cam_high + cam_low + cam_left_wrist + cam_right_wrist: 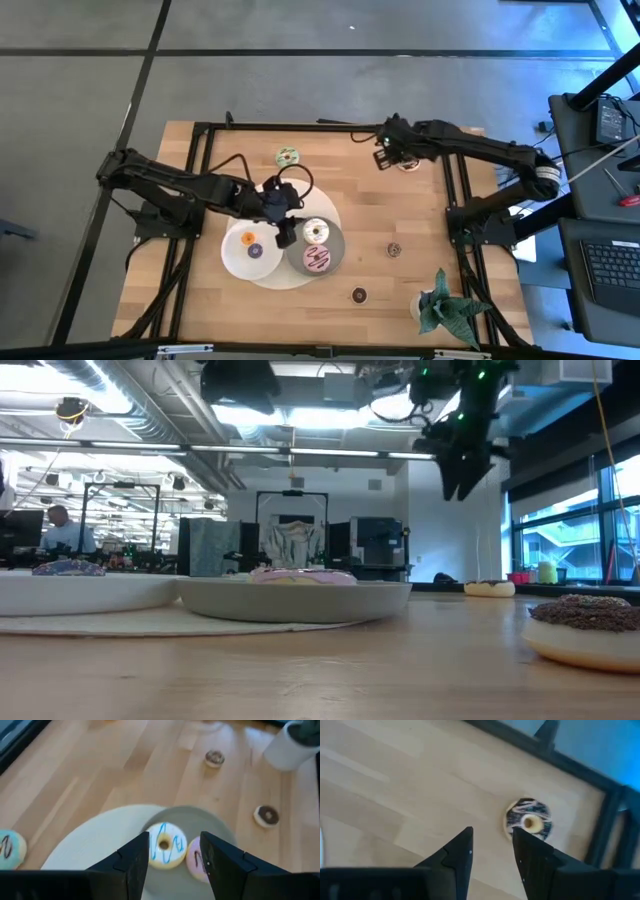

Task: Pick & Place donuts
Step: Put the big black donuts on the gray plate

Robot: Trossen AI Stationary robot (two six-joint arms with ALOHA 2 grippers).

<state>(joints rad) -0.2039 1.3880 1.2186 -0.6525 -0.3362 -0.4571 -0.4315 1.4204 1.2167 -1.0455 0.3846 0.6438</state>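
My left gripper point(285, 236) point(174, 857) is open and hovers over the near-left plates. Past its fingers, a white donut with blue stripes point(165, 851) point(316, 231) and a pink donut point(197, 862) point(318, 260) lie on the grey plate point(335, 262). An orange donut point(248, 238) and a purple donut point(254, 251) lie on the white plate point(232, 258). My right gripper point(385, 158) point(492, 845) is open at the far side, above the table beside a dark-iced donut with white stripes point(529, 822) point(407, 165). A green donut point(287, 157) lies far of the plates.
Two small brown donuts point(394, 250) point(359, 294) lie on the bare wood right of the plates. A potted plant point(436, 305) stands at the near right corner. A round pale mat point(280, 275) lies under the plates. A black frame point(462, 190) borders the table.
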